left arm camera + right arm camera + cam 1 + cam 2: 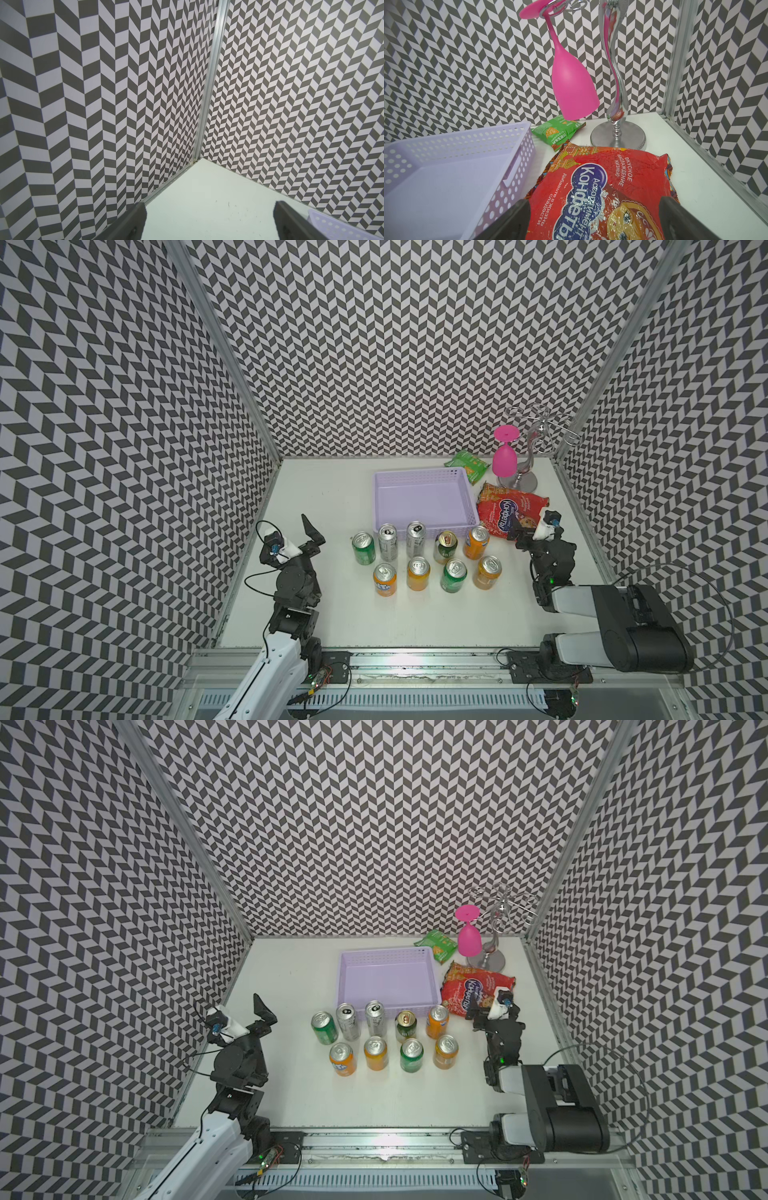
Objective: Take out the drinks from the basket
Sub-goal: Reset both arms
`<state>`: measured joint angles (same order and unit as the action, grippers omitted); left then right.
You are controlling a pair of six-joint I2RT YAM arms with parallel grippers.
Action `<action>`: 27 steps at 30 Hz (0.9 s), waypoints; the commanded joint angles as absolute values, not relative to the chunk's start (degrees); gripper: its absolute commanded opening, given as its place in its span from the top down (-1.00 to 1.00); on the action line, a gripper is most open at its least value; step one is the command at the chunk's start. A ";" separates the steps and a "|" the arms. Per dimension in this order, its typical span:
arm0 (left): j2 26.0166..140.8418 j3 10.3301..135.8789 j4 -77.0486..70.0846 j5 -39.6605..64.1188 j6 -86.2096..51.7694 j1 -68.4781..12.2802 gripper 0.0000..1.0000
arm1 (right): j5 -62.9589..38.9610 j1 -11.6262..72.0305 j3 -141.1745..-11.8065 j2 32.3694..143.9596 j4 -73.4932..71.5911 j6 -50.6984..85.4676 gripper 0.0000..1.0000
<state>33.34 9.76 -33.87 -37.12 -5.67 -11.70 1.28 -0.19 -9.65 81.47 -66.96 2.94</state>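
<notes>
The lavender basket (415,476) (386,955) sits at the middle back of the table with nothing in it. Its wall also shows in the right wrist view (512,143), and a corner in the left wrist view (326,227). The drinks, several cans, stand upright in two rows on the table just in front of it: green (363,548), silver (387,541), orange (476,542), orange (385,578). My left gripper (293,533) (209,207) is open and empty, left of the cans, facing the back left corner. My right gripper (524,529) (595,202) is open and empty over the red bag's near end.
A red snack bag (505,510) (612,166) lies right of the basket. Behind it are a green snack bag (467,464) (556,131) and a chrome stand (528,456) (617,133) with a pink glass (504,458) hanging upside down. Patterned walls close three sides.
</notes>
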 commanded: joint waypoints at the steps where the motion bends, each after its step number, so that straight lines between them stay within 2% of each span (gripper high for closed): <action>1: 34.24 9.51 -36.38 -34.64 -6.10 -10.29 -0.98 | -0.90 -0.45 -8.66 86.75 -80.10 1.78 -0.99; 3: 35.43 9.41 -36.59 -34.18 -6.02 -9.57 -0.98 | -1.13 -0.45 -9.00 90.01 -84.77 1.99 -0.99; 8: 39.08 8.55 -38.09 -32.69 -5.98 -7.60 -0.98 | -1.14 -0.53 -14.44 87.30 -71.11 1.31 -0.99; 13: 42.74 7.56 -39.89 -29.30 -5.85 -5.44 -0.98 | -1.12 -0.54 -13.18 89.08 -77.50 1.54 -0.99; 27: 57.19 4.63 -56.88 -16.19 -0.03 -2.12 -0.98 | -1.43 -0.48 -13.18 89.01 -77.07 0.99 -0.99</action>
<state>55.24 5.10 -49.10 -20.40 -2.59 -2.72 -0.95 -0.21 -13.56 88.66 -73.80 1.48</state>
